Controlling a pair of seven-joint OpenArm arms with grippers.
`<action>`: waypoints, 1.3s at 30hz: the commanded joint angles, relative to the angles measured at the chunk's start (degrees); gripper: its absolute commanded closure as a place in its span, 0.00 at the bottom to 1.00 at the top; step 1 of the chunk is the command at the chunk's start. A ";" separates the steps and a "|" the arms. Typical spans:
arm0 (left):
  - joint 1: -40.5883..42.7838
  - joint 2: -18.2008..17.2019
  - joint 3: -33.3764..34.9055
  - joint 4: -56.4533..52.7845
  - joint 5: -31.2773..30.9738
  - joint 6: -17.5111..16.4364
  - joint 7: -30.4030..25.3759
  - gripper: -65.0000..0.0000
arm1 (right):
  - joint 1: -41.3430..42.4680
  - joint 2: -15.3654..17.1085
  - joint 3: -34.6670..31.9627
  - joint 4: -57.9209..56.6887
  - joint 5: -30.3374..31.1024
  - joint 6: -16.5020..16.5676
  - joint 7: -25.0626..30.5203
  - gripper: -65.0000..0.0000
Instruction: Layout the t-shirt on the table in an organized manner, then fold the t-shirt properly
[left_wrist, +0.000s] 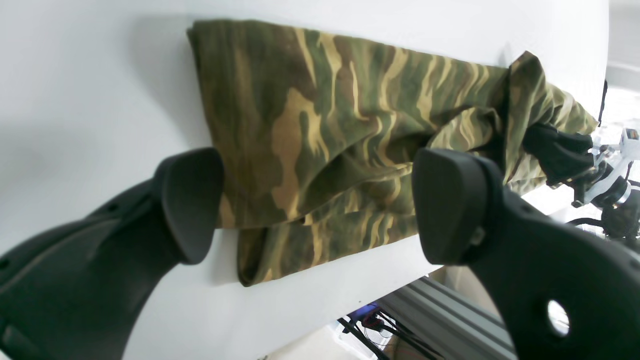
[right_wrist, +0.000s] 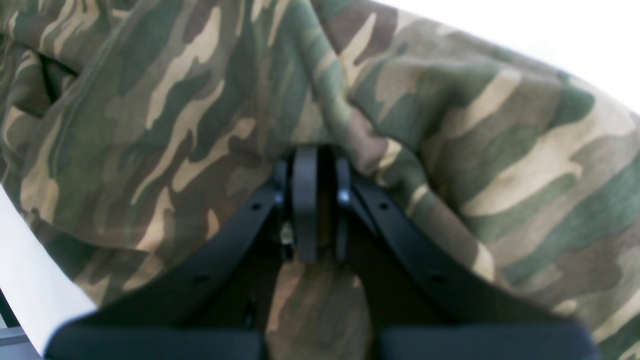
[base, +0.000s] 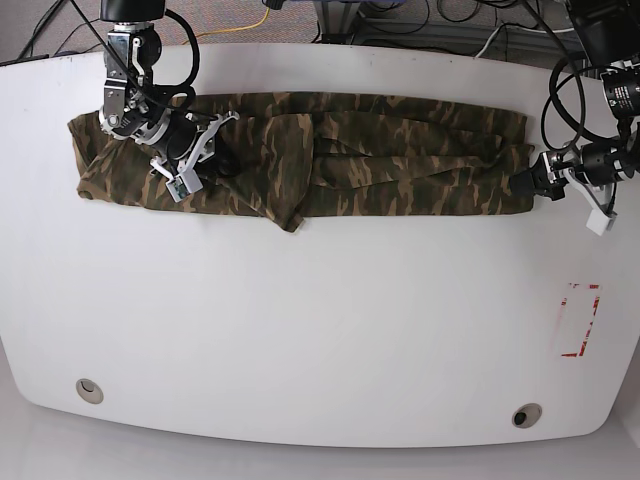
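Left gripper (left_wrist: 320, 205) spread wide, right gripper (right_wrist: 314, 200) pinching t-shirt (base: 300, 155), white table (base: 320, 320)

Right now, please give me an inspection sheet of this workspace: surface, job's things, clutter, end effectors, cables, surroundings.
Surface: white table, glossy, with two small round holes near the front edge and a red rectangular outline mark.
Job's things: camouflage t-shirt lies as a long folded band along the far side, creased in the middle.
Clutter: nothing seen.
End effectors: left end effector open, hovering at one end of the t-shirt; right end effector shut on the cloth at the other end.
Cables: black cables loop beside the left arm; more cables run behind the table.
Surroundings: floor with cables and a metal frame beyond the far edge.
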 joint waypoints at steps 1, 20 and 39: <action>-0.59 -1.19 -0.31 0.78 -0.96 0.38 -0.55 0.14 | -0.23 0.76 0.10 0.35 -2.08 -0.53 -2.75 0.93; 0.12 -1.27 -0.23 0.87 6.34 1.70 -0.55 0.14 | -0.23 0.76 0.10 0.35 -2.08 -0.53 -2.75 0.93; 0.56 -1.27 9.09 0.60 9.33 1.61 -7.45 0.14 | -0.23 0.76 0.10 0.35 -2.43 -0.53 -2.75 0.93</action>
